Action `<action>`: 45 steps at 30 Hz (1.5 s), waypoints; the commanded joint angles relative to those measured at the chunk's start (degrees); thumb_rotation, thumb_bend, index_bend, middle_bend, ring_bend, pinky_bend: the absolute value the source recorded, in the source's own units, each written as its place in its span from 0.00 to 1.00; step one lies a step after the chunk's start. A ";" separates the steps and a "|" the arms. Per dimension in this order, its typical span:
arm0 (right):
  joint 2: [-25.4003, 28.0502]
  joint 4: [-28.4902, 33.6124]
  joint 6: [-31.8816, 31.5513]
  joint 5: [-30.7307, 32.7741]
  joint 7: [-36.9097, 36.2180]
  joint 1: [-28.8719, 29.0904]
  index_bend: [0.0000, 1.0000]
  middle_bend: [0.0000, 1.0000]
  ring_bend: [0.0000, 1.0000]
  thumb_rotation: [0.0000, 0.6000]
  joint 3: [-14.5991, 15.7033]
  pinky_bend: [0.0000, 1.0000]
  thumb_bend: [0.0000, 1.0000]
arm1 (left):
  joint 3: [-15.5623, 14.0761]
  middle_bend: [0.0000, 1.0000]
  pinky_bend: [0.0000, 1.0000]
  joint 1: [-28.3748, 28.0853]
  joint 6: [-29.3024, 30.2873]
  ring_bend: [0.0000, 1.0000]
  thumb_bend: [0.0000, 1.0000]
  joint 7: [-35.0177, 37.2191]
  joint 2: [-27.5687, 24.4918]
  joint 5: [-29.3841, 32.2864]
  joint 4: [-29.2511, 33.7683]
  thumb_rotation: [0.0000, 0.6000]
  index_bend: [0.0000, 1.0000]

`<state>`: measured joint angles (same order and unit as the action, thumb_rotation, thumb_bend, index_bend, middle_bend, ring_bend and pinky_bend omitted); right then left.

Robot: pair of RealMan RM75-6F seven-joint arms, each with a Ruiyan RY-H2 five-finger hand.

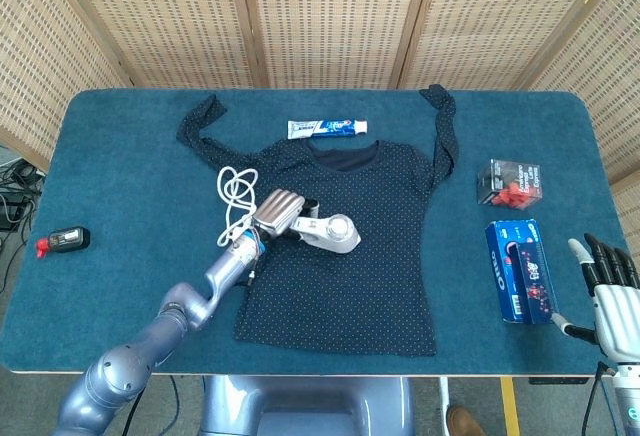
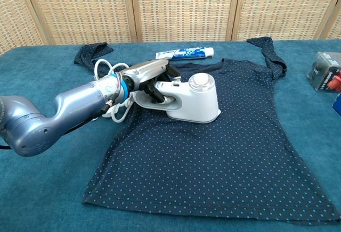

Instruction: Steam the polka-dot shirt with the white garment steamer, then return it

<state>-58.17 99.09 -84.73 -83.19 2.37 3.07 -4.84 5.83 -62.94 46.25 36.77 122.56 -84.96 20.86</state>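
The dark polka-dot shirt lies flat on the blue table, sleeves spread toward the back. My left hand grips the handle of the white garment steamer, which rests on the shirt's left chest area. Its white cord trails in loops off the shirt's left edge. My right hand hangs with fingers apart and holding nothing at the table's front right corner, seen only in the head view.
A toothpaste tube lies behind the collar. A clear box with red pieces and a blue biscuit box sit at right. A small black and red device lies at far left.
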 commanded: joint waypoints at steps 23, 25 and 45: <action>0.40 0.44 -0.71 -1.00 -0.67 -0.28 0.07 0.00 0.00 1.00 0.32 0.00 0.00 | -4.20 0.80 0.88 0.53 1.66 0.73 0.61 -10.18 -10.59 -4.62 18.91 1.00 0.96; 0.45 0.47 -0.79 -1.09 -0.72 -0.31 0.07 0.00 0.00 1.00 0.34 0.00 0.00 | -4.42 0.80 0.88 0.68 1.87 0.73 0.61 -11.02 -11.39 -4.86 20.46 1.00 0.96; 0.78 0.99 -1.46 -2.10 -0.88 -0.63 0.07 0.00 0.00 1.00 0.72 0.00 0.00 | -7.96 0.80 0.88 4.26 5.64 0.73 0.61 -16.19 -18.50 -7.83 35.60 1.00 0.96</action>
<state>-57.38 100.08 -86.19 -85.29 1.49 2.45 -4.12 -1.72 -59.03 51.46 21.05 104.61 -92.35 55.68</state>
